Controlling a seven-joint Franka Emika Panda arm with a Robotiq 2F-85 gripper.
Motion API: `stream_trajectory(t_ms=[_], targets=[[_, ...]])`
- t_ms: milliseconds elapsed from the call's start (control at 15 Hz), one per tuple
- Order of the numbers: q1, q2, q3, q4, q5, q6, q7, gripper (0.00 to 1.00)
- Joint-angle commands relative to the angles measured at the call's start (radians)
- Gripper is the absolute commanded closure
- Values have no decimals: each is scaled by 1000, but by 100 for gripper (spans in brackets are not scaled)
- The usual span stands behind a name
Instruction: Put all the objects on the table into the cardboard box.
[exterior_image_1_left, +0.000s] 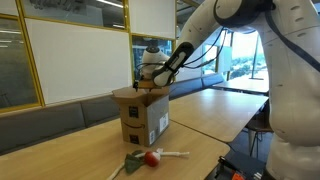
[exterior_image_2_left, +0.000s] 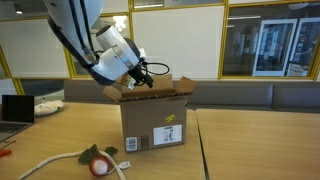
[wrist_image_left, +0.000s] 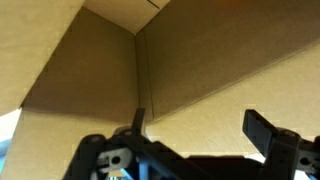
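The open cardboard box stands on the wooden table, also seen in the exterior view from its labelled side. My gripper hangs over the box's open top. In the wrist view my fingers are spread wide and empty, looking into the box's inner walls. On the table in front of the box lies a red ball-like object beside a greenish item and a white cable.
A laptop sits at the table's edge, to the side of the box. The table seam runs beside the box. Glass walls and yellow-framed whiteboards stand behind. The robot's body fills one side.
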Motion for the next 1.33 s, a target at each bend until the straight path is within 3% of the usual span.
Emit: stream_trajectory(t_ms=[0,400,467,867,1267], targets=[[-1,-57,12,-2,23,-55,-21,0],[26,-248,43,-112,62,-258,2,0],[84,-294,2,-148,130,-296,-33,0],[159,-491,52,-308,267,-492,-13,0],[177,-635,78,-476,449,-548,-67,0]])
